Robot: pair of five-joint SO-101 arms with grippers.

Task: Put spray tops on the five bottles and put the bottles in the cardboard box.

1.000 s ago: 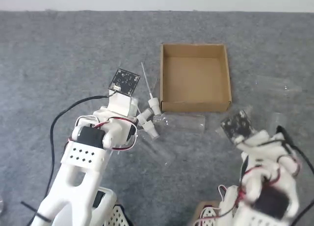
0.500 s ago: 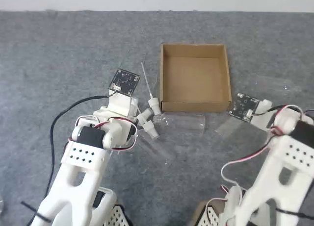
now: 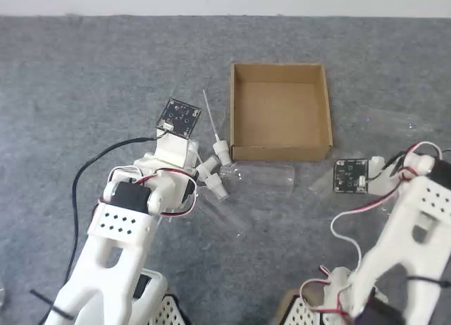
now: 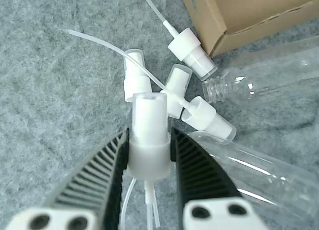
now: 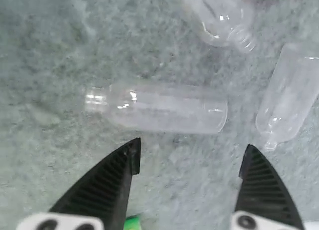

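Right fingers (image 5: 104,185) moved over bottle (image 5: 159,108), spread; left fingers (image 4: 99,170) pinch spray top (image 4: 148,135).

You have five white spray tops (image 4: 148,140) in the left wrist view, with two clear bottles (image 4: 264,80) alongside them. The right wrist view gives you three more clear bottles (image 5: 159,108). One cardboard box (image 3: 280,153) sits at upper centre of the high view.
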